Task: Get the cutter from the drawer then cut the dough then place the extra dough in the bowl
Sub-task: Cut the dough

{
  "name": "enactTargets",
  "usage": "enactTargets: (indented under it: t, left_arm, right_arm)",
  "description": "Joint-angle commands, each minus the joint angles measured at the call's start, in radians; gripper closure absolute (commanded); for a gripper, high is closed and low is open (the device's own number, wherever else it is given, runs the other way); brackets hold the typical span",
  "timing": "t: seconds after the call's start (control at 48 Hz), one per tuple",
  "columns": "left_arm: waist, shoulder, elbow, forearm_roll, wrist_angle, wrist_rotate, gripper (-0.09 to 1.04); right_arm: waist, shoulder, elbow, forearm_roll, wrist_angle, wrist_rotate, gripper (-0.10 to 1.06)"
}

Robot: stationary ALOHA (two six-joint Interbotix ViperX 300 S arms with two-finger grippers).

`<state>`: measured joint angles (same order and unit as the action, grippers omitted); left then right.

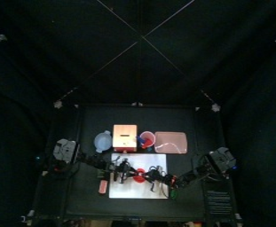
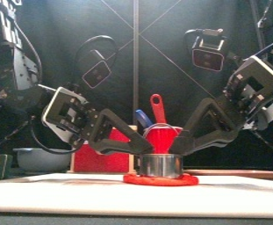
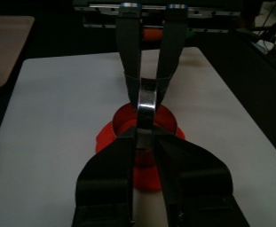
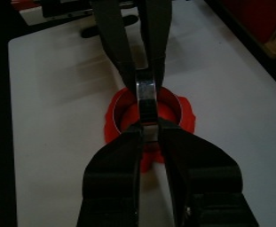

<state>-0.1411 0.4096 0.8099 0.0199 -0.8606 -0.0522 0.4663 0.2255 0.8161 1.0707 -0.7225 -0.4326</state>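
From above, the white cutting board (image 1: pixel 152 191) lies near the front edge of the worktop (image 1: pixel 187 120), and the red dough (image 1: pixel 134 174) is on it. The left claw (image 1: pixel 122 168) and the right claw (image 1: pixel 155 176) meet over the dough. Toward the back edge stand the bowl (image 1: pixel 102 140), the wooden box (image 1: pixel 126 133) and the pink tray (image 1: pixel 172 140).

From the front, the metal cutter (image 2: pixel 159 164) stands on the dough, between both claws.

The left wrist view shows its jaws closed on the cutter's flat metal handle. The right wrist view shows the same for the other claw.

I think the cutter is stiff, light and a little slippery, so the handle is a good hold. The dough is soft and may tear, so its outer ring should be pinched gently.
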Motion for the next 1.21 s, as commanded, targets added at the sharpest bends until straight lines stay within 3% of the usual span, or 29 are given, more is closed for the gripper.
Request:
enactTargets:
  t: [0.021,0.833,1.208]
  left_arm:
    - [-0.002,0.003,-0.005,-0.008,0.017,-0.005,0.41]
    - [-0.005,0.0,-0.008,-0.025,0.055,-0.002,0.38]
    - [-0.005,-0.035,-0.006,-0.023,0.115,0.005,0.26]
  right_arm:
    - [-0.002,0.015,-0.009,0.011,0.029,0.005,0.44]
    - [-0.008,0.015,-0.017,0.005,0.057,0.002,0.43]
    - [-0.009,0.006,-0.026,-0.023,0.058,0.002,0.2]
